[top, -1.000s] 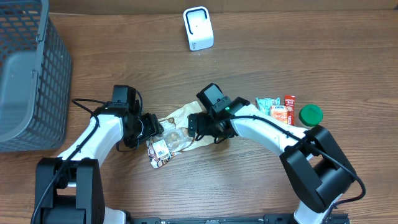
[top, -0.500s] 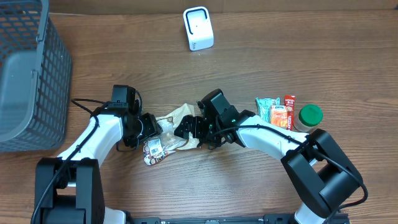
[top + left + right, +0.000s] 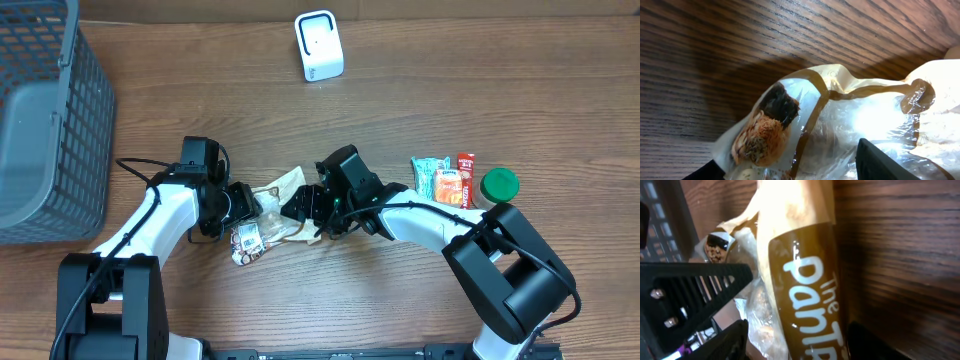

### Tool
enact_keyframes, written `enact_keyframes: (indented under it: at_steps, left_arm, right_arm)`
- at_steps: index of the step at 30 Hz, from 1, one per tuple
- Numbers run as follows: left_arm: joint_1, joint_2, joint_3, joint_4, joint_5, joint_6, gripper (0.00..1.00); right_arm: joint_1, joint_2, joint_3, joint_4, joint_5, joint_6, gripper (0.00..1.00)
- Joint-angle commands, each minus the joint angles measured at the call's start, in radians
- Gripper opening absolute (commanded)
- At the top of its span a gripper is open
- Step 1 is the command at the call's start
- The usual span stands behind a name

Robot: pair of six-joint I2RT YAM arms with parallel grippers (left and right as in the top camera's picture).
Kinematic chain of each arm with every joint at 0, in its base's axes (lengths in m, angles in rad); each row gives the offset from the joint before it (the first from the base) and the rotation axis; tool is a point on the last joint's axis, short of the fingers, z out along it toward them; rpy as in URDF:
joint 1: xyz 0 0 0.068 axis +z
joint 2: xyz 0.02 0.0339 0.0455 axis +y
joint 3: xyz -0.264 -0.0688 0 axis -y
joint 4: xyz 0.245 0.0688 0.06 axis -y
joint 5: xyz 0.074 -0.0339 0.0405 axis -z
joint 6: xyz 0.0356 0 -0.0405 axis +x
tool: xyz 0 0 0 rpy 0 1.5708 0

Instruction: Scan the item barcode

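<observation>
basket [image 3: 45, 110]: one, far left
scanner [image 3: 319, 45]: one, far middle
bag [image 3: 283, 186]: one, near middle
packets [image 3: 432, 170]: three, right
jar [image 3: 499, 185]: one, right
arms [image 3: 150, 222]: two, near

The right gripper [image 3: 298, 207] has slid left from beside the snack bag [image 3: 268, 212], and its fingers now flank the bag's brown-banded end; the bag's labelled lower end [image 3: 247, 241] has swung left, slightly toward the left arm.

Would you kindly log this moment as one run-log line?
item: clear-and-tan plastic snack bag | left fingers: gripping bag | right fingers: straddling bag, grip unclear
</observation>
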Motion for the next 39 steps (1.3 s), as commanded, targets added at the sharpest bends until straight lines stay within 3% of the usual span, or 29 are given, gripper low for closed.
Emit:
enact_keyframes:
  at_steps: [1,13,16,19,21,23,25,30,35,39]
  left_arm:
    - [-0.008,0.002,-0.01,0.003,0.011,0.02,0.6]
    - [-0.008,0.002,-0.01,0.004,0.011,0.02,0.59]
    - [-0.008,0.002,-0.01,0.004,0.011,0.02,0.59]
    - [-0.008,0.002,-0.01,0.004,0.011,0.02,0.6]
    - [-0.008,0.002,-0.01,0.003,0.011,0.02,0.6]
    - [-0.008,0.002,-0.01,0.004,0.007,0.021,0.6]
    - [-0.008,0.002,-0.01,0.004,-0.018,0.021,0.62]
    - [-0.003,0.002,0.019,0.035,-0.027,0.087,0.66]
    - [0.023,0.001,0.188,0.013,-0.057,0.108,0.73]
    - [0.047,0.0,0.274,-0.045,-0.069,0.107,0.72]
  right_arm:
    - [0.005,0.003,-0.006,0.038,-0.034,0.008,0.64]
    - [0.032,0.005,-0.006,0.077,-0.021,0.004,0.59]
    - [0.049,0.013,-0.006,0.087,-0.009,0.004,0.46]
    - [0.068,0.043,-0.006,0.124,-0.003,0.004,0.45]
    - [0.071,0.057,-0.006,0.132,-0.003,0.003,0.35]
    - [0.071,0.057,-0.006,0.124,-0.004,0.0,0.13]
    - [0.071,0.057,-0.006,0.107,-0.013,-0.005,0.07]
    - [0.07,0.048,-0.005,0.079,-0.03,-0.114,0.04]
    - [0.064,0.004,-0.004,0.035,0.09,-0.238,0.04]
    - [0.048,-0.01,-0.004,0.02,0.122,-0.287,0.04]
